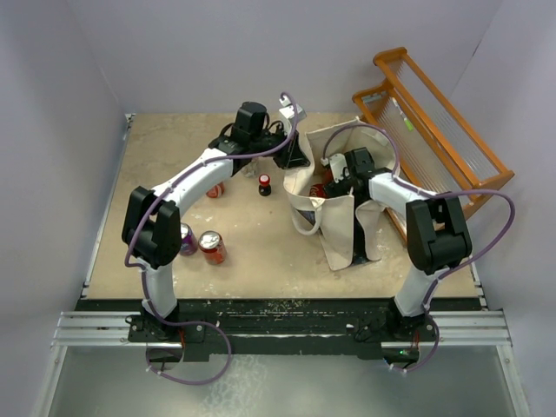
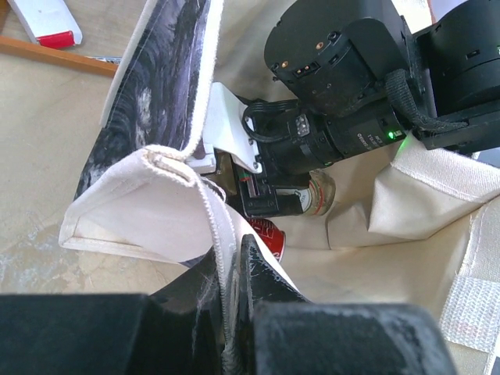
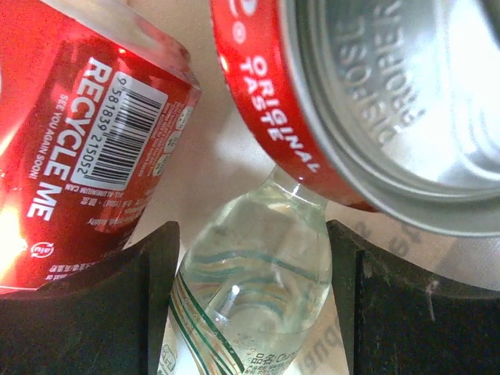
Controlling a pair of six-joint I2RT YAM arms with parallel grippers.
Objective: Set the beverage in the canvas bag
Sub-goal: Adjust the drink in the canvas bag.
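Deep inside the bag (image 1: 340, 233) with the right jaws, at the far right of the surface (image 1: 252, 261), near an orange rack (image 1: 434, 130). Spread to either side of a clear bottle (image 3: 250, 289) lying on the bag's cloth floor. Flush against both its flanks in the wrist view, yet cannot tell whether truly gripping. Thin green lines and tiny print on its label, too small to read.

Around it in that view, two red cans:
- On the left can (image 3: 86, 156): white "RECYCLE ME", a smaller "SEE YOU AGAIN SOON!" and a barcode.
- On the right can (image 3: 258, 101): "ORIGINAL TASTE" along the red edge, plus embossed lettering on the silver lid, only partly legible.

Pinching the bag's far left rim with the left jaws, nearly pressed together on a fold of cream cloth. Dark print on the bag's outer side there.

Out on the surface to the left, a red can (image 1: 212, 247) touching a purple can (image 1: 187, 239). Farther off, close to the bag, a small dark bottle (image 1: 264, 185).
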